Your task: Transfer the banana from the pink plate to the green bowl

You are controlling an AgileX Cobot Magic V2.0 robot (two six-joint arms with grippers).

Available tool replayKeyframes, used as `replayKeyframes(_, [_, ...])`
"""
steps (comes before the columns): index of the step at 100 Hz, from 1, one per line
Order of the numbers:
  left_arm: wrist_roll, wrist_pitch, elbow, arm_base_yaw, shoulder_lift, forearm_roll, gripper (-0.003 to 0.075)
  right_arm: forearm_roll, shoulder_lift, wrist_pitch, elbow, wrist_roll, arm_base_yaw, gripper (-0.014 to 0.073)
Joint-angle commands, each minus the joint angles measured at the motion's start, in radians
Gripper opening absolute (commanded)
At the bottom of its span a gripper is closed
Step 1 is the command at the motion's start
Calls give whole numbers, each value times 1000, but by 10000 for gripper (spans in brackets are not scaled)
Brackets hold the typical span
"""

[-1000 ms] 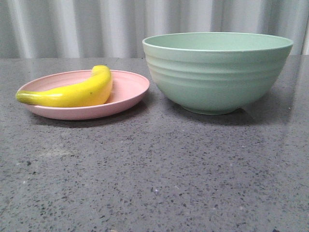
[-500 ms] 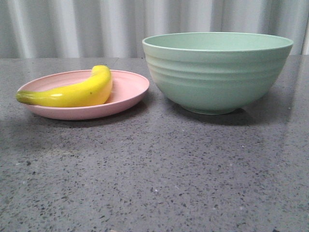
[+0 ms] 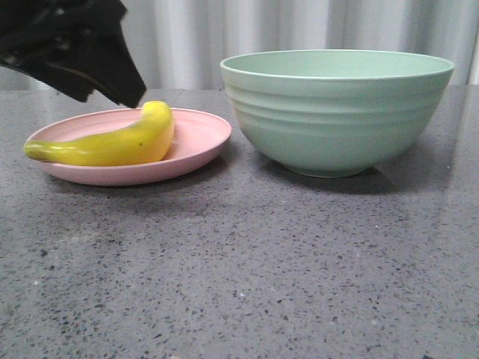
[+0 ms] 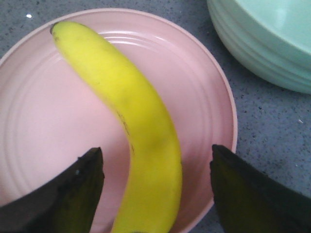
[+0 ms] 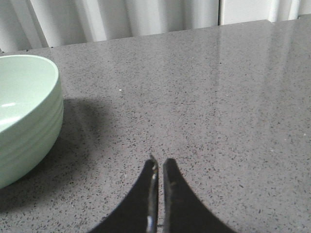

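The yellow banana (image 3: 112, 142) lies on the pink plate (image 3: 198, 146) at the left of the table; the green bowl (image 3: 337, 112) stands to its right. My left gripper (image 3: 112, 90) hangs just above the plate's back left, over the banana. In the left wrist view it (image 4: 156, 160) is open, its dark fingers (image 4: 73, 194) on either side of the banana (image 4: 136, 126) without touching it, above the plate (image 4: 48, 126). A part of the bowl (image 4: 272, 43) shows there too. My right gripper (image 5: 159, 162) is shut and empty above bare table, beside the bowl (image 5: 24, 116).
The grey speckled table (image 3: 239, 269) stretches in front of plate and bowl. A pale corrugated wall (image 3: 224, 37) closes the back.
My left gripper has come into the front view from the upper left, arriving over the plate and banana. Banana, plate and bowl have not moved.
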Motion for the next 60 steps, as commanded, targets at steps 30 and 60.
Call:
replayKeyframes(30, [3,-35,-108,-8,130,20,438,3,17,-83,-26,0,1,-62])
replayKeyframes(60, [3,0,-114,-8,158,37,438,3,17,-83,-26,0,1,-62])
